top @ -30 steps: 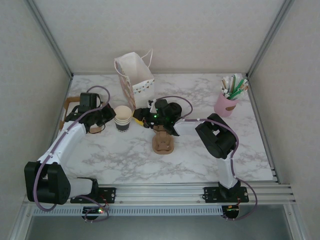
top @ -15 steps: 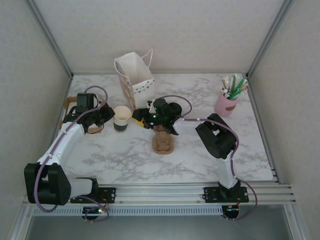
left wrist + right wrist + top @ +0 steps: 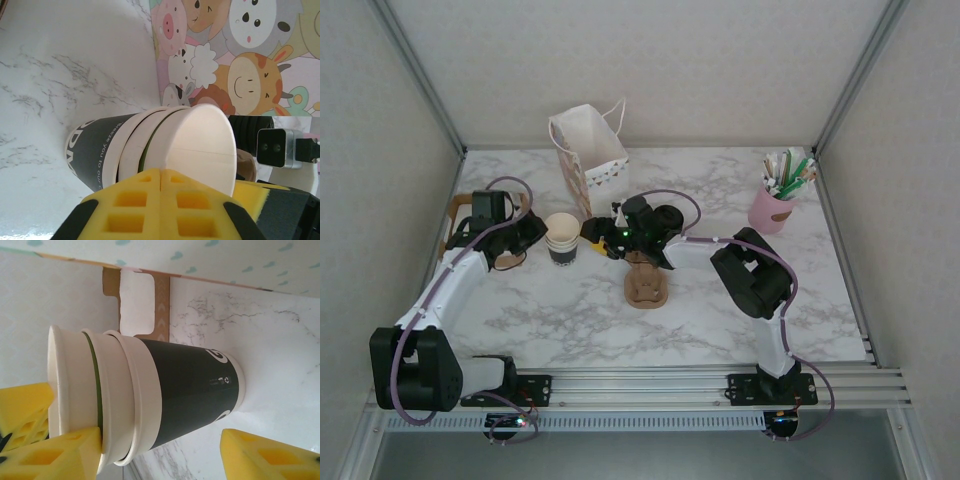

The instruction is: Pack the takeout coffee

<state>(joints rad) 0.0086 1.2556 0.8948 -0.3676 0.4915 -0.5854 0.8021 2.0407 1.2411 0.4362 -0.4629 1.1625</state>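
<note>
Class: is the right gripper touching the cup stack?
Cannot tell. In the right wrist view, the right gripper has one pad clear of the stack; the other overlaps its rim.

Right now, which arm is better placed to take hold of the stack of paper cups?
Right, I think. The right gripper stands open with the cup stack in front of its pads, so it only has to move in and close. The left gripper is shut, close by the top rim.

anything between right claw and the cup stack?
Nothing visible. The right claw is open with the cup stack directly in front of its fingers. The left claw, shut, is on the stack's far side, out of the path.
</note>
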